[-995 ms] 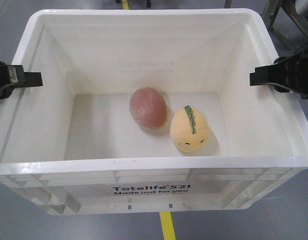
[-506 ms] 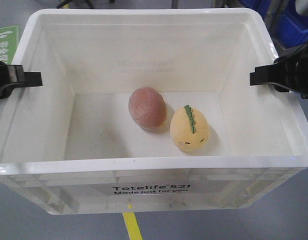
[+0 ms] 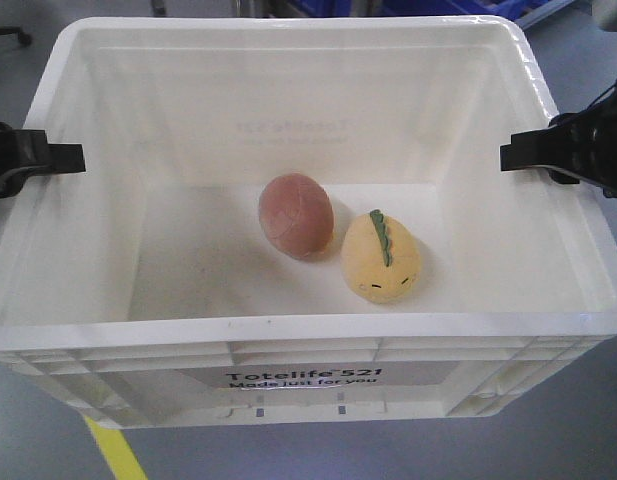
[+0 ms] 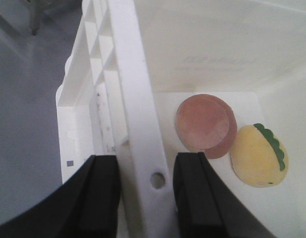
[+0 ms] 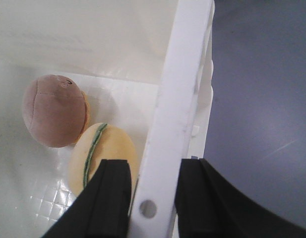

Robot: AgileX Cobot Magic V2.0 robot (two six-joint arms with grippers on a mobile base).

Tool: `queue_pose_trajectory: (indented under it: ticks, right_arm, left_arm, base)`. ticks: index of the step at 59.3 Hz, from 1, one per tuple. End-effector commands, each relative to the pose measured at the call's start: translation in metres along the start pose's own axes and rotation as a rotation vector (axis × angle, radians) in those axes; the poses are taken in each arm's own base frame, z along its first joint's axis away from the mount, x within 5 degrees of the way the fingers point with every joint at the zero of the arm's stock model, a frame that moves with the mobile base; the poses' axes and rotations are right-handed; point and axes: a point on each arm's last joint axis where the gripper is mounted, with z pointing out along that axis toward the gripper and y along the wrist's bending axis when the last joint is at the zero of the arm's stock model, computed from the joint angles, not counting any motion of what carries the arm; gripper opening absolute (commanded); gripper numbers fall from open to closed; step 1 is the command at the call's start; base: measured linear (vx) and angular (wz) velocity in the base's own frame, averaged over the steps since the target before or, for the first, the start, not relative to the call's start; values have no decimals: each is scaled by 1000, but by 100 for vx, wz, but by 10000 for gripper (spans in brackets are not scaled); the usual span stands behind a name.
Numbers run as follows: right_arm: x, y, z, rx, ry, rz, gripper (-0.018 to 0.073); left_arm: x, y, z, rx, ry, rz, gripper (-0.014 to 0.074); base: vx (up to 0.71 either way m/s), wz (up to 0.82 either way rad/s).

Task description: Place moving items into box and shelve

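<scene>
The white box [image 3: 288, 335] fills the front view, its printed label facing me. On its floor lie the moving items: a reddish-brown plush egg [image 3: 296, 215] and, touching it on the right, a yellow plush egg [image 3: 381, 258] with a green ridge. My left gripper [image 3: 33, 158] is shut on the box's left rim [image 4: 133, 99], one finger inside the wall and one outside. On the opposite side, my right gripper [image 3: 543, 155] clamps the right rim [image 5: 182, 89] the same way. Both wrist views show the brown toy [image 4: 205, 125] [image 5: 52, 110] and the yellow toy [image 4: 258, 154] [image 5: 100, 153].
Grey floor shows all around the box. A yellow floor line [image 3: 113, 450] runs under its front left corner. Blue bins [image 3: 438, 8] peek above the far rim.
The floor under the box has shifted: the yellow line slid from centre to the lower left and blue bins came into view behind. Box, toys and both grippers keep their places in the view.
</scene>
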Motion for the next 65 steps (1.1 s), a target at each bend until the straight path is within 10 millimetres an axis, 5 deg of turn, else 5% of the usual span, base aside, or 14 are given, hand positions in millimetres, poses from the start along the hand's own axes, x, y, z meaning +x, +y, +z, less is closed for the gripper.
queue_pose_trajectory:
  ticks: [1, 65]
  right_arm:
    - [-20, 8, -20, -48, -187, 18, -4]
    - [-20, 9, -20, -50, -188, 19, -4]
  left_arm:
    - [-20, -14, -18, 78, -186, -28, -4]
    - [-20, -14, -18, 78, -186, -28, -4]
  base:
    - [28, -67]
    - [28, -56]
